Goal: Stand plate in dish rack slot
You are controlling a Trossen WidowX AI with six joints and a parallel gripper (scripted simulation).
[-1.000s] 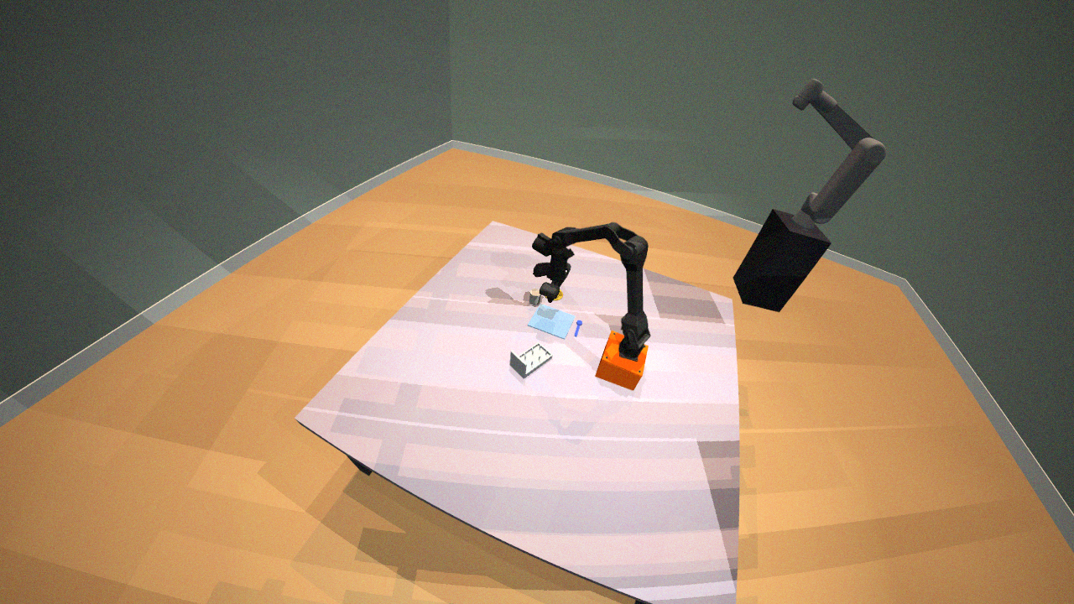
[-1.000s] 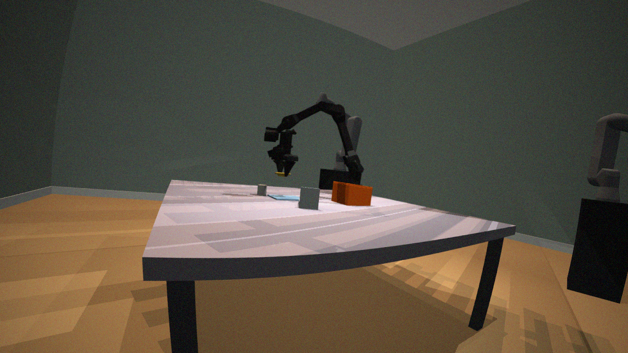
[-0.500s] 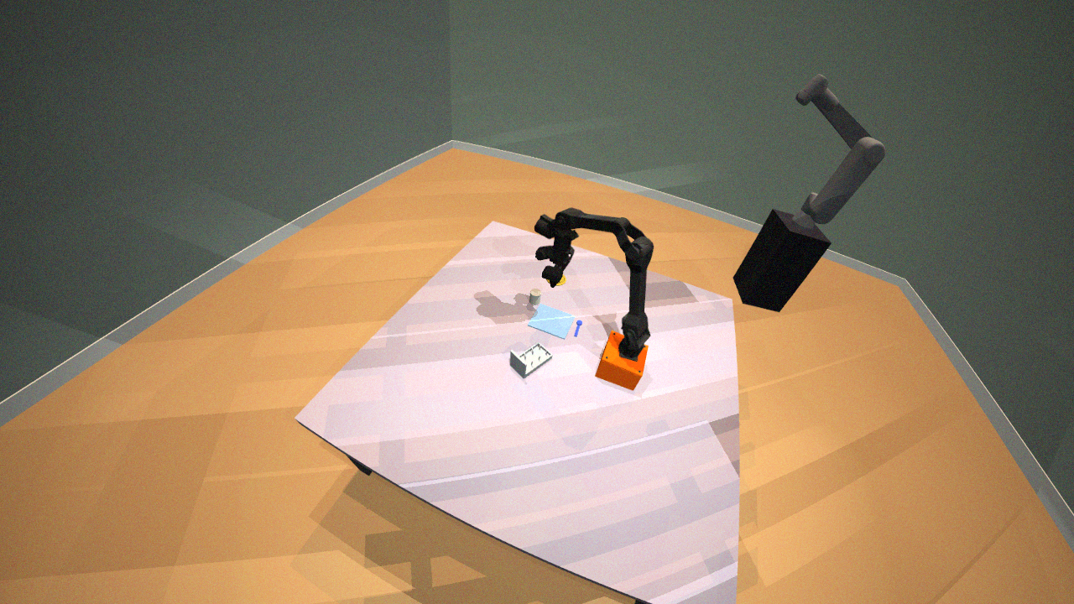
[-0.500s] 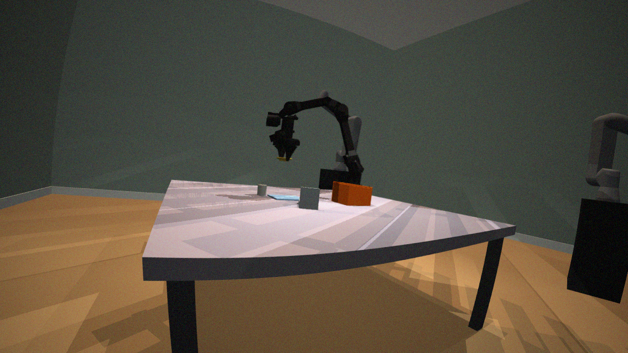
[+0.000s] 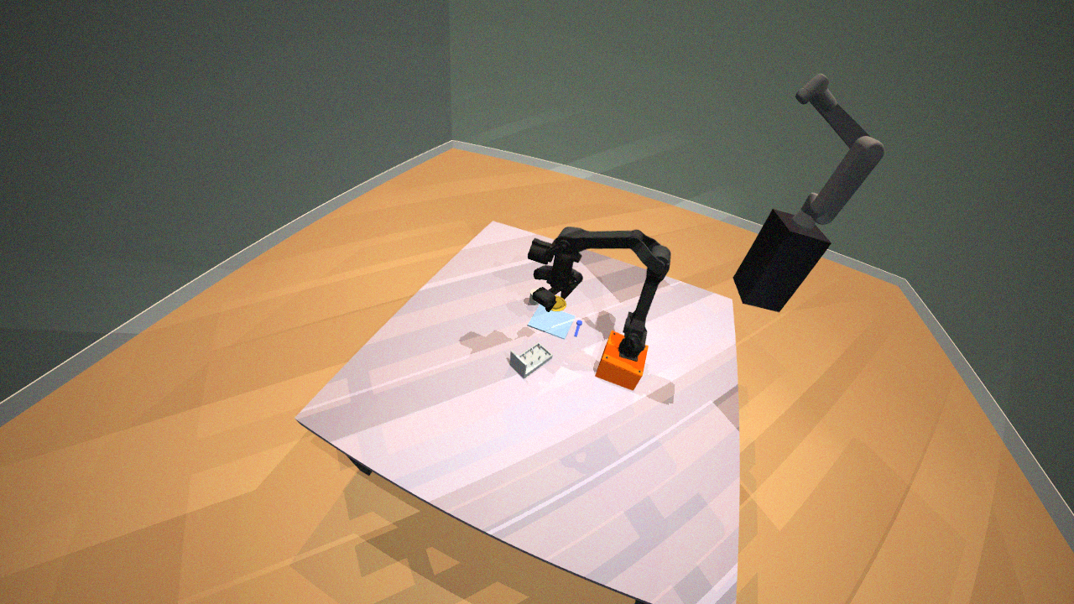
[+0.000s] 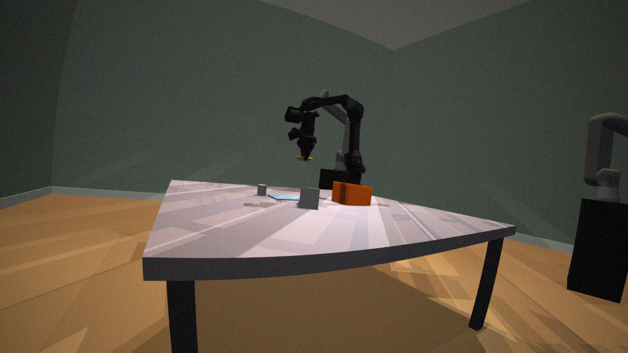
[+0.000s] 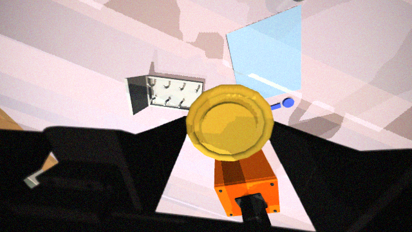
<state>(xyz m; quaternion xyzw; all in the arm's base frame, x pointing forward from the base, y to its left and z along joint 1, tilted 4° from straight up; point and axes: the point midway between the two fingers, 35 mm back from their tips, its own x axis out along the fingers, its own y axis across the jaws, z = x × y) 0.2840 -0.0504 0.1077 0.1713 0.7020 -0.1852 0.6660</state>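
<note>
Yellow plate (image 7: 230, 122) hangs in the air, gripped flat by its edges between the two dark fingers of the gripper (image 6: 304, 157), well above the pale table (image 6: 307, 237). Seen from the side, the plate lies level, face up, high over the table top, with the black arm (image 6: 347, 127) arched over it and rising from an orange base block (image 6: 351, 193).

Below the plate, on the table, lies a flat light-blue mat (image 5: 551, 322). Just right of the mat sits a small blue spoon (image 5: 577, 327). Nearer to the viewer than the mat stands the grey dish rack (image 5: 530, 359), a small open box with short pegs inside, apart from the mat and left of the orange block. From the wrist camera the plate covers part of the view between the rack and the spoon.

A small grey cup (image 6: 261, 189) stands on the table just behind and left of the mat. Off the table to the right, a second grey arm (image 5: 837, 150) stands on a black pedestal (image 5: 779, 258).
</note>
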